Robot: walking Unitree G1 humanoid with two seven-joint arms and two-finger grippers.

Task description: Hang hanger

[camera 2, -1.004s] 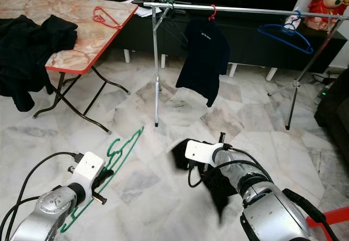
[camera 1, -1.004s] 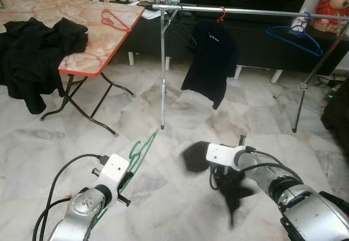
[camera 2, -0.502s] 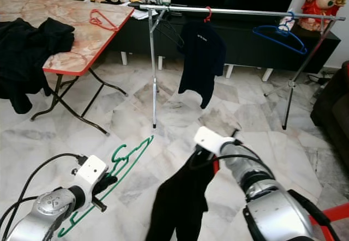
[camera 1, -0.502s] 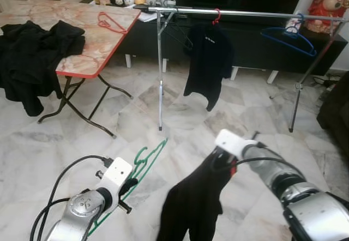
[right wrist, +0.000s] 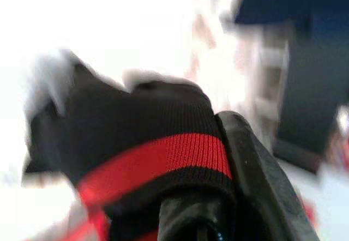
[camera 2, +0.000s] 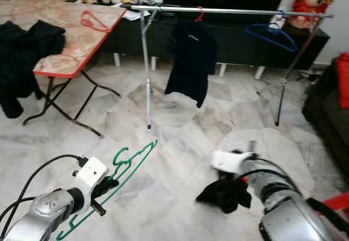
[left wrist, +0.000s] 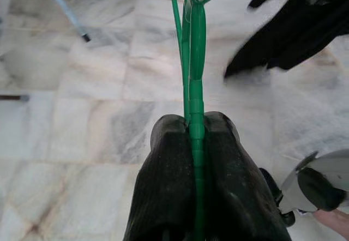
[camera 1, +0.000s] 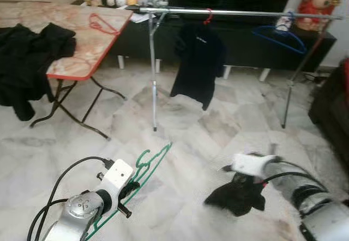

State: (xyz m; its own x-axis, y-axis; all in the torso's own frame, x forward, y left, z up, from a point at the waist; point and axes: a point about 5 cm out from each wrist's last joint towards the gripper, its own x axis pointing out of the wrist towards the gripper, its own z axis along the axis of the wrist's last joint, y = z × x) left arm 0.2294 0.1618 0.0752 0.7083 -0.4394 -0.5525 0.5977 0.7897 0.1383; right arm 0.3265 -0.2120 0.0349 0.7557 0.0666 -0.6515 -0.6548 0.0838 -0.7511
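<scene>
A green hanger (camera 1: 143, 169) sticks out ahead of my left gripper (camera 1: 128, 188), which is shut on its shoulder bar; the left wrist view shows the green bar (left wrist: 195, 115) pinched between both black fingers (left wrist: 169, 170). My right gripper (camera 1: 250, 176) is shut on a black garment (camera 1: 234, 196) with a red collar band (right wrist: 158, 159), which hangs bunched low over the floor. The silver clothes rail (camera 1: 240, 14) stands ahead, carrying a black shirt (camera 1: 197, 61) on a red hanger and an empty blue hanger (camera 1: 277, 36).
A folding table (camera 1: 65, 39) with red edge stands at the left, holding black clothes (camera 1: 27, 55) and a red hanger (camera 1: 102, 24). A dark TV cabinet (camera 1: 240, 44) lies behind the rail. A dark sofa (camera 1: 332, 110) is at the right. Marble floor lies between.
The right arm swung the black garment about: it hung long half a second ago and is now bunched low by the floor. The camera shifted slightly. The left gripper keeps the green hanger.
</scene>
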